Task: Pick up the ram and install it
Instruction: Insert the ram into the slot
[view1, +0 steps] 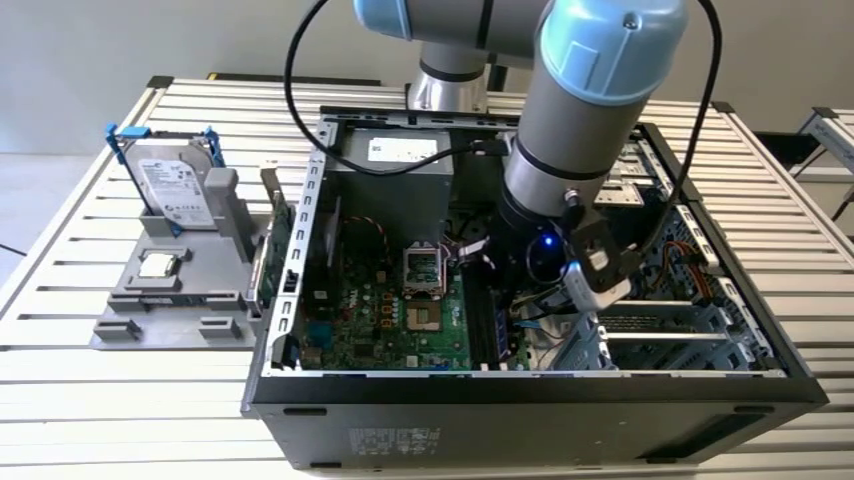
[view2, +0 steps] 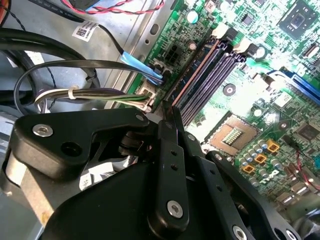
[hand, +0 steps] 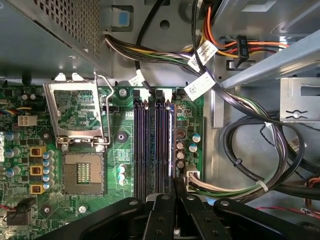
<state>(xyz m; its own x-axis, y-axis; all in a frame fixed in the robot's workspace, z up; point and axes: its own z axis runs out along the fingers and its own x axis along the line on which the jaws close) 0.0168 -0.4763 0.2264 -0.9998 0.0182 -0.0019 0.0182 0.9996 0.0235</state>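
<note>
The black claw (hand: 175, 187) is pinched shut on the ram (hand: 175, 181), a thin dark stick seen edge-on between its two flat black fingers (hand: 161, 212) in both wrist views; in the second wrist view the claw (view2: 172, 120) holds the ram's (view2: 173, 111) narrow edge upright just above the board; the stick lines up lengthwise with the bank of long dark memory slots (hand: 155, 145), over the slot on the side nearest the cables, though whether it touches that slot I cannot tell; beside the slots on the green motherboard (hand: 117, 165) sits the square bare processor socket (hand: 82, 172), with its silver hinged retaining frame (hand: 75, 112) swung open next to it; on the other side of the slots a bundle of black, white and coloured cables (hand: 240, 105) loops along the grey metal floor of the case; in the exterior view the silver and pale blue robot arm (view1: 587, 130) reaches down into the open black computer case (view1: 534, 395), which lies on its side; well apart from the claw, to the exterior view's left of the case, a grey moulded tray (view1: 147, 325) carries a small square silver processor chip (view1: 160, 265) and, standing upright behind it, a silver boxy hard drive in a blue frame (view1: 174, 185); everything rests on the pale slatted metal surface (view1: 107, 400).
</note>
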